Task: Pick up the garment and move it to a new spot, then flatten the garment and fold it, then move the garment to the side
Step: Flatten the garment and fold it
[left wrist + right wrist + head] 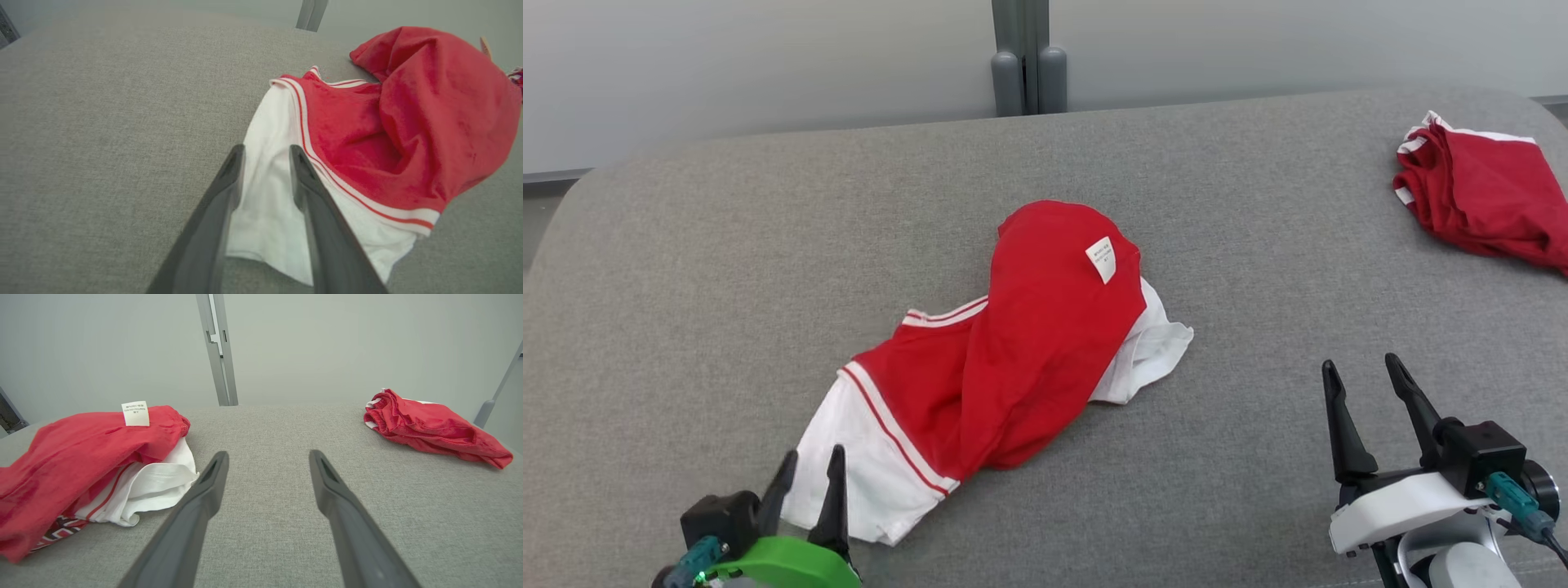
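The garment is a red top with white, red-striped sleeves, lying crumpled in the middle of the grey padded surface, a white label showing on its upper fold. My left gripper stands open at the lower left, its fingertips over the near white sleeve. In the left wrist view the white cloth lies between the parted fingers of the left gripper. My right gripper is open at the lower right, apart from the garment, with bare surface between the fingers of the right gripper.
A second red garment lies bunched at the far right corner, also seen in the right wrist view. A grey post rises behind the far edge, against a pale wall.
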Motion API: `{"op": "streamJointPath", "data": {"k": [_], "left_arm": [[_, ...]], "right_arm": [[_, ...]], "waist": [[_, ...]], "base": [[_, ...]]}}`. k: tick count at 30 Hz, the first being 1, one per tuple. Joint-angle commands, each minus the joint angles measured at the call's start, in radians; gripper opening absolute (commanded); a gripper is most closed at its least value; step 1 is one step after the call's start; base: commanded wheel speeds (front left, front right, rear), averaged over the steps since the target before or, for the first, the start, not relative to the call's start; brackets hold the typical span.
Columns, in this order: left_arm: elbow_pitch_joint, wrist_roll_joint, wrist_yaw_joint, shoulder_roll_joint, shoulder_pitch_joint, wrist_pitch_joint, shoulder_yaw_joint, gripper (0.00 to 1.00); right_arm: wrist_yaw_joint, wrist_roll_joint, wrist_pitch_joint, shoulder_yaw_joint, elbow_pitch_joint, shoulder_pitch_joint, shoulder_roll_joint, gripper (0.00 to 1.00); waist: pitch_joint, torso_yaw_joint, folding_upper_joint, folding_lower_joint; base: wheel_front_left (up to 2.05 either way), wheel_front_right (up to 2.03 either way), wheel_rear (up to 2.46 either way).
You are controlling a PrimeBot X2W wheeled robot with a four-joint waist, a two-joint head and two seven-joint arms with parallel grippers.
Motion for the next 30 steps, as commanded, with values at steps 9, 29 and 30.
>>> {"op": "streamJointPath", "data": {"k": [9,29,30], "left_arm": [[-0.171,0.186,-0.015,-0.040,0.006,-0.003,0.171,1.00],[-0.229,0.356,-0.117,-0.127,0.024,-0.003,0.364,1.00],[-0.224,0.360,-0.122,-0.134,0.017,-0.003,0.367,1.00]], "right_arm": [[-0.001,0.003,-0.003,0.001,0.004,0.024,-0.003,1.00],[-0.001,0.012,-0.003,0.069,0.024,-0.072,-0.019,1.00],[-0.001,0.013,-0.003,0.087,0.035,-0.098,-0.023,1.00]], "waist": [[-0.033,0.008,0.0000,0.0000],[-0.012,0.040,0.0000,0.0000],[-0.007,0.046,0.0000,0.0000]], "base": [[0.00,0.00,0.00],[0.00,0.00,0.00],[0.00,0.00,0.00]]}}
